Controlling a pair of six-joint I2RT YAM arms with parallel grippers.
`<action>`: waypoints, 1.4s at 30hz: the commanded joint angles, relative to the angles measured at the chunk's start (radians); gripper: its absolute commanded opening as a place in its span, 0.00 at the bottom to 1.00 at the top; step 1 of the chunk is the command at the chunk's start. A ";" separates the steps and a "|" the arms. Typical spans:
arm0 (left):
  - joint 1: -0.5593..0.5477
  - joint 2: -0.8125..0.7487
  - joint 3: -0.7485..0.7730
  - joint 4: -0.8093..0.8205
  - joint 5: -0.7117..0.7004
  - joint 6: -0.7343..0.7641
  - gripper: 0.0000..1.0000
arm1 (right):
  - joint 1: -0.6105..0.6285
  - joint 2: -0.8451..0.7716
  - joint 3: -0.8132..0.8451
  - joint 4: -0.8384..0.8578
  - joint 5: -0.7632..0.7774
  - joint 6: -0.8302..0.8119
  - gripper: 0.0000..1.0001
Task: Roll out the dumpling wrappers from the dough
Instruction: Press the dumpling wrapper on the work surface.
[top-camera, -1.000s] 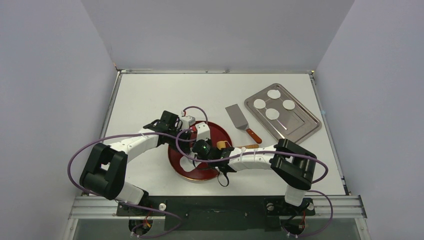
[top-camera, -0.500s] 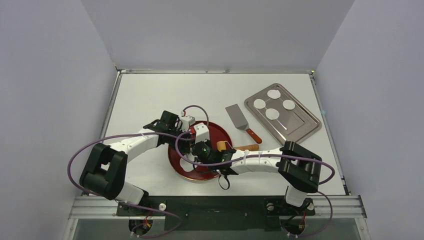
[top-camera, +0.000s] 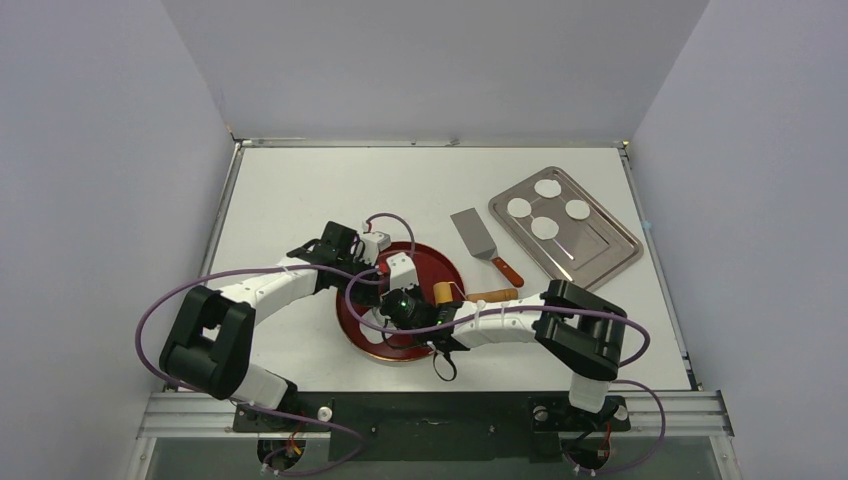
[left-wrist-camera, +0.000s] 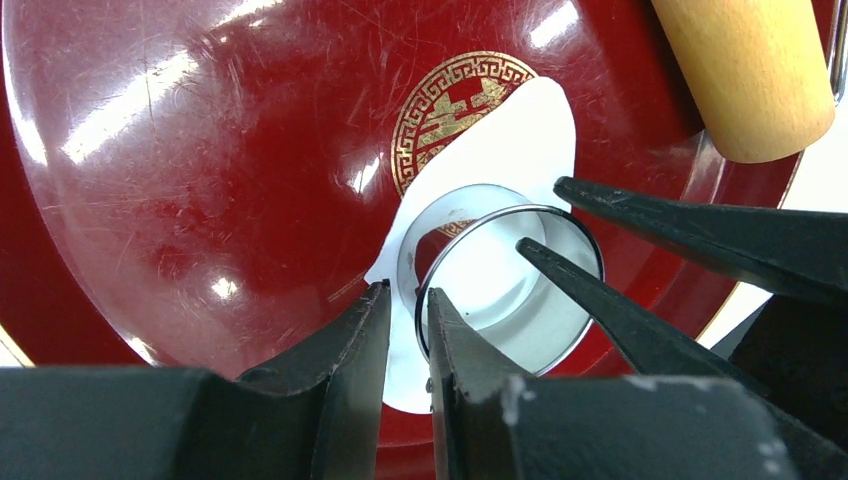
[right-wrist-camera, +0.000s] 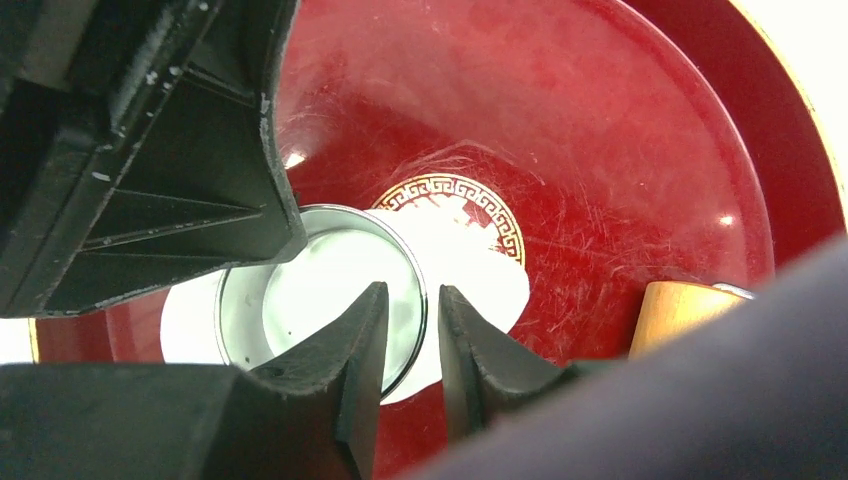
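Observation:
A thin white dough sheet lies in the red plate. On it stands a round metal cutter ring. My left gripper straddles the ring's near wall, one finger inside and one outside. Its jaws stand a narrow gap apart, with white showing between them. My right gripper straddles the opposite wall of the ring the same way, slightly open over the dough. Several round dumpling wrappers lie on the steel tray.
A wooden rolling pin rests across the plate's right rim. A metal spatula with a wooden handle lies between plate and tray. Both arms crowd over the plate; grey walls close in the table's sides.
My right wrist has shifted a little left and farther over the plate. The left arm has barely moved. The plate, rolling pin, spatula and tray stay where they were.

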 joint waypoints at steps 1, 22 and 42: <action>0.003 0.019 0.029 0.010 0.018 -0.006 0.17 | 0.006 0.013 -0.010 0.059 0.007 0.018 0.21; -0.057 0.041 0.047 -0.016 -0.058 -0.017 0.11 | 0.019 0.039 -0.120 0.175 0.040 0.021 0.09; -0.088 0.135 0.076 -0.046 -0.121 -0.130 0.00 | 0.037 0.030 -0.202 0.226 0.032 0.029 0.00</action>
